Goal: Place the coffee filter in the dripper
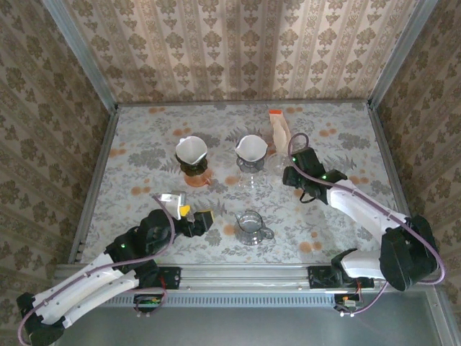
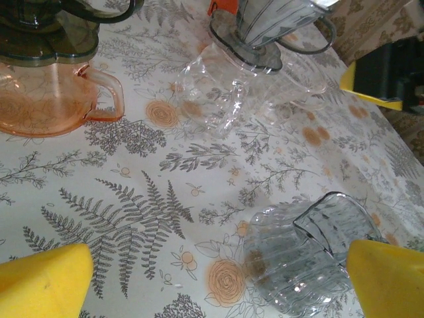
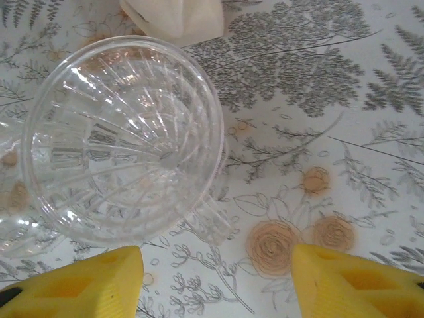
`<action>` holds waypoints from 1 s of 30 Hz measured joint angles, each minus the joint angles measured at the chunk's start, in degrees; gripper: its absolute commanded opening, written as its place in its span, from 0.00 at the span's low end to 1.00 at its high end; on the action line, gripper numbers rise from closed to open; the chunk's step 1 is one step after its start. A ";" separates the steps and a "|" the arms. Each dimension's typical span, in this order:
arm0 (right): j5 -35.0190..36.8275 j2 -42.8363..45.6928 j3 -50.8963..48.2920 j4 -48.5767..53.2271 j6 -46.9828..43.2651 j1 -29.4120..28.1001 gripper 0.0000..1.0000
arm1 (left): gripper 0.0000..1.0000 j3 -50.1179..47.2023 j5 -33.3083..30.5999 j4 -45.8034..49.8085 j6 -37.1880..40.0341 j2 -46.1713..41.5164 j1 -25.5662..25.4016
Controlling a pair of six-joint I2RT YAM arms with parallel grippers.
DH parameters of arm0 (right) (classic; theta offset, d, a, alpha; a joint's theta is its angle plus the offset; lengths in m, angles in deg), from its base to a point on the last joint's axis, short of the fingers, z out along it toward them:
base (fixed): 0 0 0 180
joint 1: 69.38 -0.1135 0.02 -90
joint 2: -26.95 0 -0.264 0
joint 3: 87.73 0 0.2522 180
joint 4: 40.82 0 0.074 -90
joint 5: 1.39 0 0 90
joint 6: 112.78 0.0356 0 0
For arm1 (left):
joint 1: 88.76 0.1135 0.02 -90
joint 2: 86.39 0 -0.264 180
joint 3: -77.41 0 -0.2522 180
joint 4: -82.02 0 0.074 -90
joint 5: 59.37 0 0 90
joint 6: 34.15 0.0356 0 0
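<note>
1. While the right gripper [image 3: 215, 265] is hovering spread and empty beside the clear dripper [image 3: 122, 139], a coffee filter [image 3: 172, 16] is lying just beyond it.
2. The left gripper [image 2: 215, 278] is gaping wide, well apart from that dripper.

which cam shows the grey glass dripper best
Left wrist: the grey dripper is farther off, with its ribs and handle plain, though the picture's edge cuts off its top. In top external the dripper is whole but small.
</note>
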 measured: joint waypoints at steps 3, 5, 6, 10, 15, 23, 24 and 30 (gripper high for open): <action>-2.62 0.02 -2.34 -4.90 -0.92 1.03 0.62 | 1.00 -0.55 0.00 0.00 -0.13 -1.07 0.00; -3.72 0.02 -3.74 -7.06 -1.51 1.27 0.59 | 1.00 -0.74 0.00 0.04 -0.28 -1.27 0.00; -4.22 0.02 -4.22 -7.80 -1.99 1.31 0.58 | 1.00 -0.81 -0.02 0.07 -0.33 -1.27 0.00; -5.73 0.26 -6.14 -10.95 -3.56 1.33 0.60 | 1.00 -0.90 -0.04 0.11 -0.52 -1.27 0.00; -7.96 0.42 -9.16 -14.75 -5.60 2.14 0.60 | 1.00 -1.14 -0.24 0.04 -0.76 -1.27 0.00; -8.96 0.39 -11.15 -20.17 -9.01 2.51 0.58 | 1.00 -1.55 -0.46 0.11 -1.44 -1.27 0.00; -9.29 0.35 -11.32 -20.63 -9.70 2.62 0.57 | 1.00 -1.62 -0.48 0.15 -1.57 -1.27 0.00; -12.44 -0.83 -11.47 -23.34 -11.78 3.06 0.46 | 1.00 -1.68 -0.90 0.17 -1.64 -1.20 0.00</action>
